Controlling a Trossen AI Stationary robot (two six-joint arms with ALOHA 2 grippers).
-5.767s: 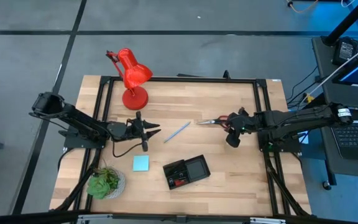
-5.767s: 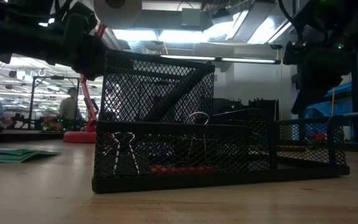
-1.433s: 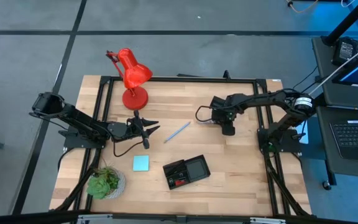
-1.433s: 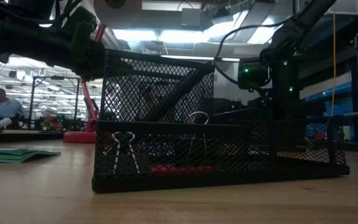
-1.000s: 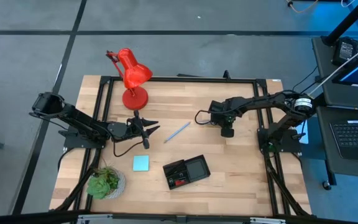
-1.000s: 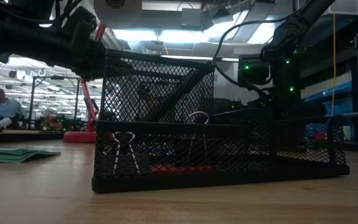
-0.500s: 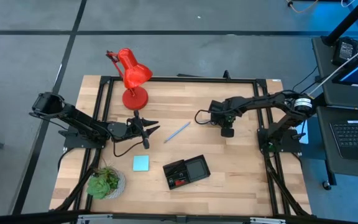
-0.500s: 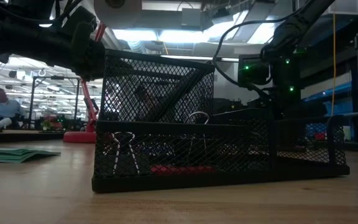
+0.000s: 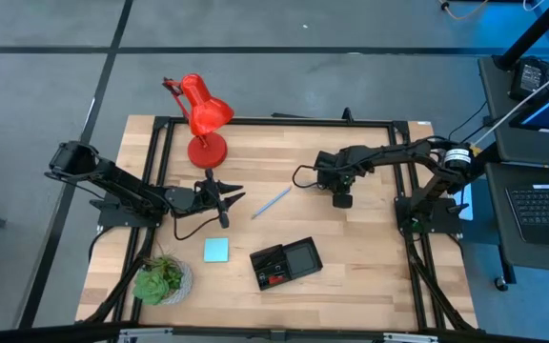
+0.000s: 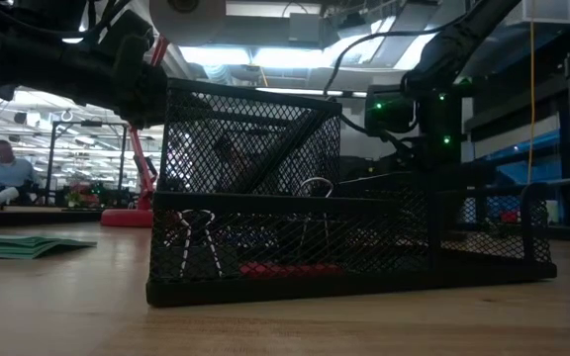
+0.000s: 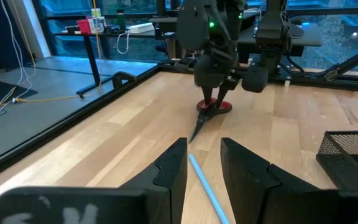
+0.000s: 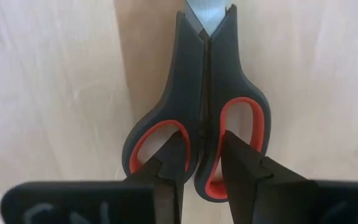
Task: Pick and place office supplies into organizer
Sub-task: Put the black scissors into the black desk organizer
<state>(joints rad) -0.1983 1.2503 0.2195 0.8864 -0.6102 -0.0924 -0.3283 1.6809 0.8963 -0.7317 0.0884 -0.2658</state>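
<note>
The red-handled scissors [image 12: 197, 112] lie flat on the table, blades [image 11: 199, 127] pointing toward the left arm. My right gripper [image 12: 205, 146] hangs straight above the handles [image 11: 220, 107] with a narrow gap. One fingertip shows over each finger loop, with the inner bars between them. In the high view my right gripper [image 9: 339, 196] hides the scissors. My left gripper [image 9: 240, 198] waits left of centre, slightly open and empty, with the light blue pen [image 9: 272, 201] in front of it. The black mesh organizer [image 9: 287, 263] holds clips [image 10: 198, 237] and a red piece [image 10: 275, 267]. The light blue notepad [image 9: 216, 250] lies to its left. My right gripper points down at the scissors' handles. Its fingers [image 12: 174, 152] frame the two inner bars [image 12: 204, 93] where the loops meet. I cannot tell whether they touch the bars. The scissors lie on the table.
A red desk lamp [image 9: 203, 119] stands at the far left of the table. A small green potted plant [image 9: 163, 279] sits at the near left corner. Bare wood lies between the scissors and the organizer. People show in the room beyond the table in the low view.
My right gripper has shifted a little toward the table's left and now stands over the scissors' handles. The scissors, the pen and my left arm have stayed where they were.
</note>
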